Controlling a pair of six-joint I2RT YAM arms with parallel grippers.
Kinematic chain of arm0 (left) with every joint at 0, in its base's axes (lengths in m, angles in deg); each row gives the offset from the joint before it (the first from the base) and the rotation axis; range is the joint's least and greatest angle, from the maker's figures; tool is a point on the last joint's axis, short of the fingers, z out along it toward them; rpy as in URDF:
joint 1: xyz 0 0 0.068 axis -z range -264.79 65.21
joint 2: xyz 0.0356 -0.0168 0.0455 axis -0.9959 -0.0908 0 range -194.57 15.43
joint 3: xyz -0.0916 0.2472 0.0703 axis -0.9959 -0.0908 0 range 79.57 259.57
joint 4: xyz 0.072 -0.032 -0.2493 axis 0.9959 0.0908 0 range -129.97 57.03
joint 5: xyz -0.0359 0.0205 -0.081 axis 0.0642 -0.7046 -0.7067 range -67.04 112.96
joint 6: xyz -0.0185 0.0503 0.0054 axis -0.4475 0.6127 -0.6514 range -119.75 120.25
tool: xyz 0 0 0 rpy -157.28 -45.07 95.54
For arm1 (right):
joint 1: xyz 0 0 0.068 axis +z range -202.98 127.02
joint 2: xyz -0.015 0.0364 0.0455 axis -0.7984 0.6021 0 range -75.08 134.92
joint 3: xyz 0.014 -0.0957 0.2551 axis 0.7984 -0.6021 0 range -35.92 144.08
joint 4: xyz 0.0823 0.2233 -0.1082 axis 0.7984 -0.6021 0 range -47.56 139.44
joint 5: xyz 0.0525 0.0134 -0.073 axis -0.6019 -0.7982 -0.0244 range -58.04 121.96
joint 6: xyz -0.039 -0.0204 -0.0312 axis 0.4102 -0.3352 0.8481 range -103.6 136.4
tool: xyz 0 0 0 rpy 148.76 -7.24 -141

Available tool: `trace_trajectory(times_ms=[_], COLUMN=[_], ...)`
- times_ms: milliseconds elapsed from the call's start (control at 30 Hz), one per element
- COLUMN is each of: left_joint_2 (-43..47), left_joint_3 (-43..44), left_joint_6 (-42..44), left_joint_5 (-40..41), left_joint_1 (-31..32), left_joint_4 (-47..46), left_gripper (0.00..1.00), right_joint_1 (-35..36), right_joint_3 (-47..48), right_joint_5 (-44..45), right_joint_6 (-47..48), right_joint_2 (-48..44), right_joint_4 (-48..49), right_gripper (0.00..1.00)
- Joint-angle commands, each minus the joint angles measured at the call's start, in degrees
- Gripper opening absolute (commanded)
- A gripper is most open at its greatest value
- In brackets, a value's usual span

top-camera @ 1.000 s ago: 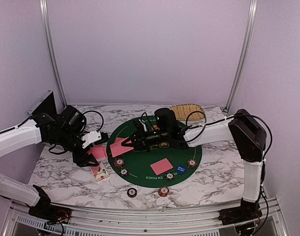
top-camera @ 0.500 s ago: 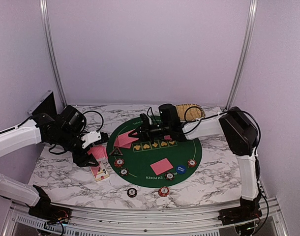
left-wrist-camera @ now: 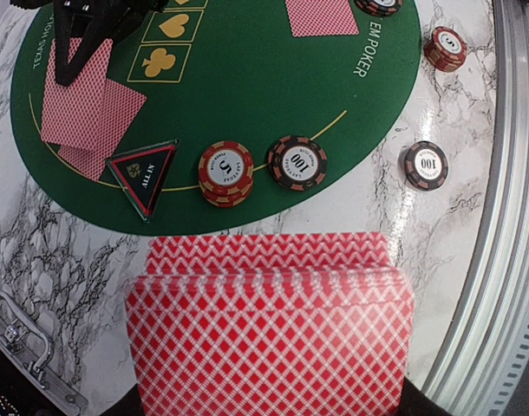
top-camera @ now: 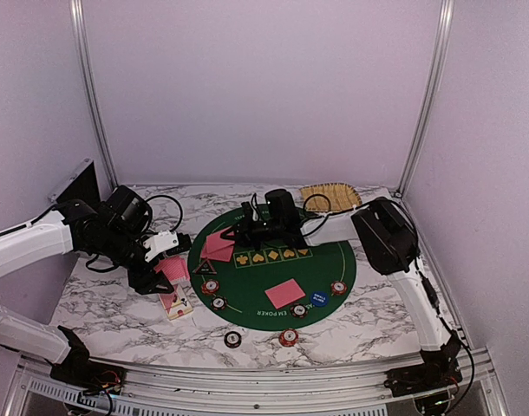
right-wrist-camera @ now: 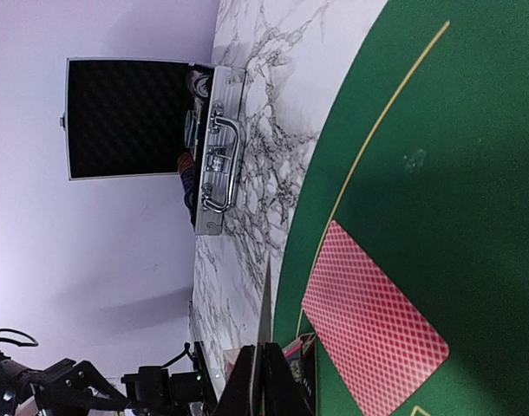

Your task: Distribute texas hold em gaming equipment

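My left gripper (top-camera: 160,267) is shut on a deck of red-backed cards (left-wrist-camera: 269,329), held above the table left of the green mat (top-camera: 334,260). My right gripper (top-camera: 234,236) is shut on one red-backed card, seen edge-on in the right wrist view (right-wrist-camera: 266,303), just above the mat's far left part. Another card (right-wrist-camera: 373,334) lies flat there beside it. A third card (top-camera: 284,293) lies on the mat's near part. A black-triangle marker (left-wrist-camera: 146,173), a red-and-white chip stack (left-wrist-camera: 225,172) and a dark chip (left-wrist-camera: 297,161) sit at the mat's left edge.
A blue button (top-camera: 318,297) and two chips (top-camera: 338,287) sit on the mat's near right. Two chips (top-camera: 233,339) lie on the marble in front. A face-up card (top-camera: 176,305) lies below my left gripper. A tan tray (top-camera: 330,195) stands at the back, an open case (right-wrist-camera: 152,121) at the far left.
My right arm has swung left and its gripper has shifted slightly toward the mat's far left with the card still pinched. The left arm and deck have not moved.
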Motion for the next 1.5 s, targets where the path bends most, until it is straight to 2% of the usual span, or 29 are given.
trace_trajectory(times_ms=[0, 167, 300, 467, 667, 1133, 1467], left_joint_2=[0.9, 1.0, 0.8, 1.0, 1.4, 1.5, 1.3], left_joint_3=[0.3, 0.0, 0.0, 0.0, -0.2, -0.2, -0.1], left_joint_6=[0.0, 0.0, 0.0, 0.0, 0.0, -0.2, -0.4], left_joint_5=[-1.1, -1.1, -1.3, -1.4, -1.4, -1.6, -1.7], left_joint_1=[0.0, 0.0, -0.1, -0.1, -0.1, -0.1, -0.1], left_joint_4=[0.4, 0.4, 0.4, 0.5, 0.4, 0.5, 0.5], left_gripper=[0.00, 0.00, 0.00, 0.00, 0.00, 0.00, 0.00], right_joint_1=[-0.5, -0.5, -0.2, 0.8, 1.0, 1.9, 3.9], right_joint_3=[5.5, 8.2, 8.5, 10.0, 8.7, 15.9, 21.6], right_joint_5=[3.5, 6.3, 8.2, 12.5, 17.3, 26.4, 36.7], right_joint_6=[1.3, 2.8, 4.5, 9.7, 13.5, 22.9, 32.1], right_joint_2=[3.8, 5.8, 5.7, 4.2, 1.0, 2.6, 6.4], right_joint_4=[-1.0, -3.7, -6.3, -14.3, -21.3, -39.6, -50.9], right_gripper=[0.05, 0.06, 0.13, 0.40, 0.55, 0.73, 0.78])
